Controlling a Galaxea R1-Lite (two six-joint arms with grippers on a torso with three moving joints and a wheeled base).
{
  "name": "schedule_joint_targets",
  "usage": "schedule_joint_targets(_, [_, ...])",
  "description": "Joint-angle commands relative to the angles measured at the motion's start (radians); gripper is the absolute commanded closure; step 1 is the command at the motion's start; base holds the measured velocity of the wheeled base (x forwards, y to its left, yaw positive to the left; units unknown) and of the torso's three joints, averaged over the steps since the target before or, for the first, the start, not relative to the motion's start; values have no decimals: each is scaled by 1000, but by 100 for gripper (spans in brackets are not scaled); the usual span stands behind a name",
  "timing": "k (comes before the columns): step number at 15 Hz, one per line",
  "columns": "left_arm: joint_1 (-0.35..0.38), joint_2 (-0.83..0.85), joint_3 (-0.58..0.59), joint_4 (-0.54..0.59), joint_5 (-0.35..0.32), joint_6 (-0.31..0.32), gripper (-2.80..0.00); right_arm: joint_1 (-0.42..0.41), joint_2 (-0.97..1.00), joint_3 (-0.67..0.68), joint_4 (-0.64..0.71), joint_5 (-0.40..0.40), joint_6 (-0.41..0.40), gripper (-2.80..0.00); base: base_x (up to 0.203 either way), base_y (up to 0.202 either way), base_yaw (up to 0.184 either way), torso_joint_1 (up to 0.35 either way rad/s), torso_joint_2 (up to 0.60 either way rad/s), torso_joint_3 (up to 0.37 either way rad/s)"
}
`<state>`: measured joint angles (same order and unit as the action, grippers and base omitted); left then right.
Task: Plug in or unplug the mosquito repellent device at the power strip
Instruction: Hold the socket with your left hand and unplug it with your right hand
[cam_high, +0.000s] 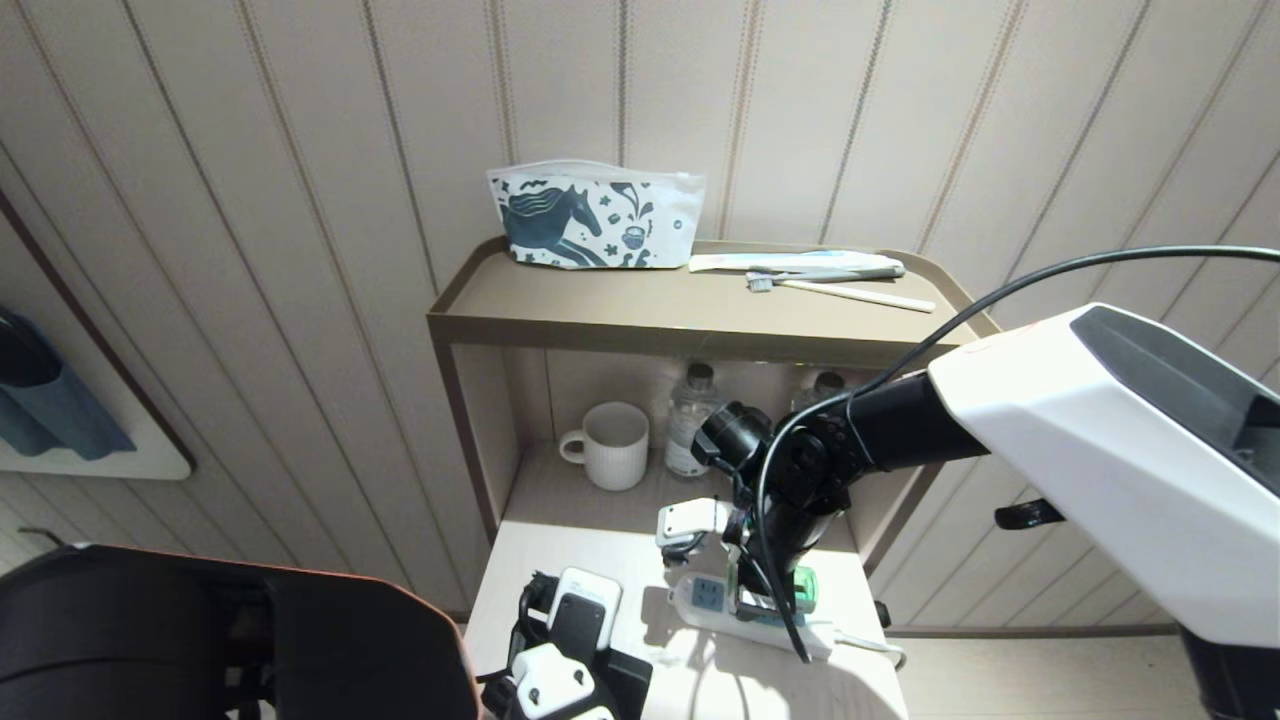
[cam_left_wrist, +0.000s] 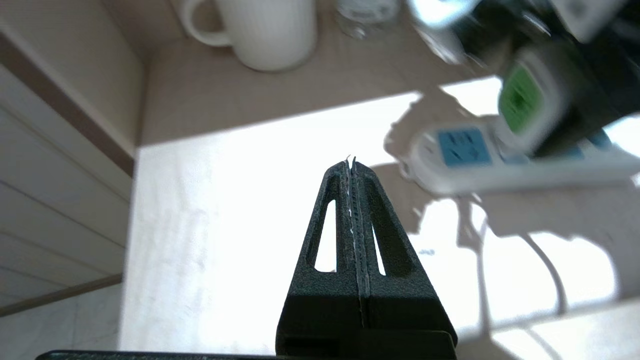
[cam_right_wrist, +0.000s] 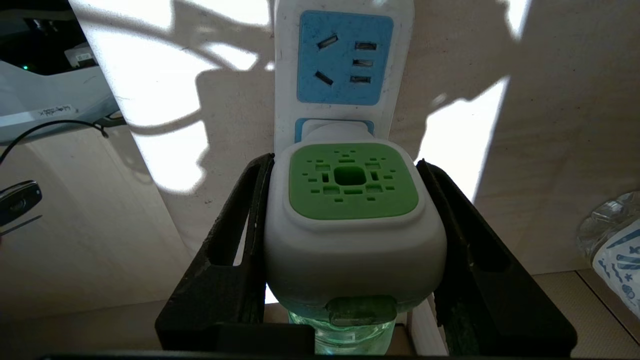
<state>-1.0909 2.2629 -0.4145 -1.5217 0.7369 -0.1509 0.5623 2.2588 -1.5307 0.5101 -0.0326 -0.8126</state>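
Note:
The mosquito repellent device (cam_right_wrist: 350, 200), white with a green vented face and a clear green bottle below, sits with its plug in a pale blue socket of the white power strip (cam_right_wrist: 345, 55). My right gripper (cam_right_wrist: 345, 162) is shut on the device's two sides. In the head view the right gripper (cam_high: 770, 590) reaches down onto the power strip (cam_high: 705, 600), and only a green edge of the device (cam_high: 806, 586) shows. My left gripper (cam_high: 578, 612) hovers over the table's near left part, shut and empty. Its fingertips (cam_left_wrist: 351, 162) point past the power strip (cam_left_wrist: 500, 175) and the blurred device (cam_left_wrist: 520, 97).
A white mug (cam_high: 612, 445) and a clear water bottle (cam_high: 690, 420) stand in the open shelf behind the strip. On top of the shelf (cam_high: 560, 325) lie a horse-print pouch (cam_high: 590, 215) and a toothbrush (cam_high: 830, 280). The strip's cord (cam_high: 870, 645) runs off to the right.

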Motion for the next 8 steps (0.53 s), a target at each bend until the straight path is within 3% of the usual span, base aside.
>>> schedule_joint_targets(1, [-78, 52, 1, -43, 19, -7, 0, 1, 15, -3, 1, 0, -4, 0, 0, 0, 0, 0, 0, 0])
schedule_joint_targets(4, [-167, 59, -21, -43, 42, 1, 0, 1, 17, -3, 1, 0, 2, 0, 0, 0, 0, 0, 0, 0])
schedule_joint_targets(8, [-216, 155, -69, -43, 42, 33, 0, -1, 27, -5, -5, 0, 4, 0, 0, 0, 0, 0, 0, 0])
